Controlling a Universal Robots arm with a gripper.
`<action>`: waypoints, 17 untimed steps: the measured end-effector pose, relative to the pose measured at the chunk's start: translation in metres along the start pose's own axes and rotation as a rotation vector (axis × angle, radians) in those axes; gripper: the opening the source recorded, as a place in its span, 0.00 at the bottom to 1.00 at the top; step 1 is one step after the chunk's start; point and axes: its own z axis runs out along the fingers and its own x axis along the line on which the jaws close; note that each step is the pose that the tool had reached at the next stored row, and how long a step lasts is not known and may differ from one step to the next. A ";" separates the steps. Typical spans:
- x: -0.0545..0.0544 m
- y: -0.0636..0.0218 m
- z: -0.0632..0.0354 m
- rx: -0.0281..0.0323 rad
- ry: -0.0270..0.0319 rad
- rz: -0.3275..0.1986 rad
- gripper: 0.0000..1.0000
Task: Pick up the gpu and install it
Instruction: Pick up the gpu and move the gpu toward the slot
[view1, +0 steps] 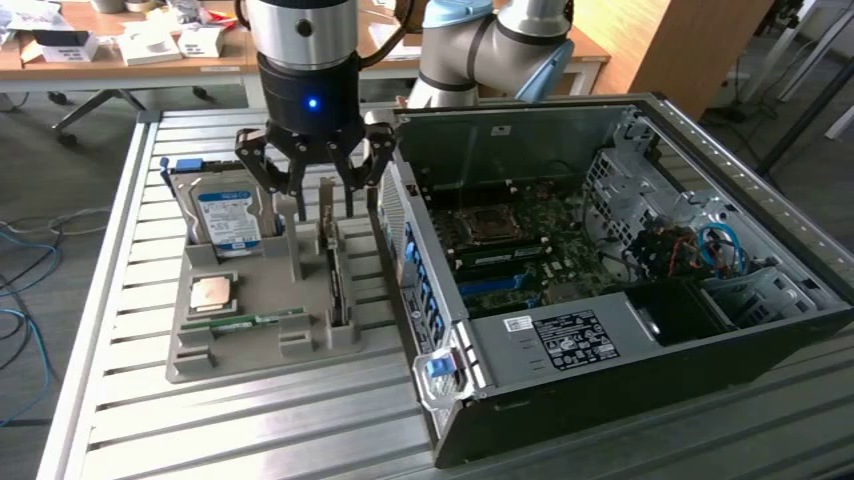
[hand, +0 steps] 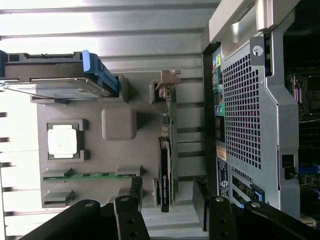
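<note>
The gpu (view1: 335, 283) stands on its edge in a slot of the grey tray (view1: 254, 362), beside the open computer case (view1: 601, 300). In the wrist view the gpu (hand: 165, 170) shows edge-on as a thin dark card with its silver bracket (hand: 168, 82) at the far end. My gripper (view1: 324, 208) hangs just above the card, open, one finger on each side of it. In the wrist view my gripper (hand: 167, 199) has black fingertips (hand: 135, 192) that straddle the card's near end without touching it.
The tray (hand: 118, 123) also holds a hard drive (view1: 227, 215) with a blue label, a square processor (view1: 214, 292) and a green memory stick (view1: 243, 322). The case wall (hand: 245, 110) stands close beside the tray. The motherboard (view1: 514, 245) lies exposed inside the case.
</note>
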 end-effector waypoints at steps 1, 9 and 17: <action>0.000 0.0000 0.0000 0.0000 0.0000 0.000 0.53; 0.000 -0.0003 0.0062 -0.0001 0.0000 0.000 0.53; 0.000 -0.0008 0.0174 0.0001 0.0001 0.000 0.53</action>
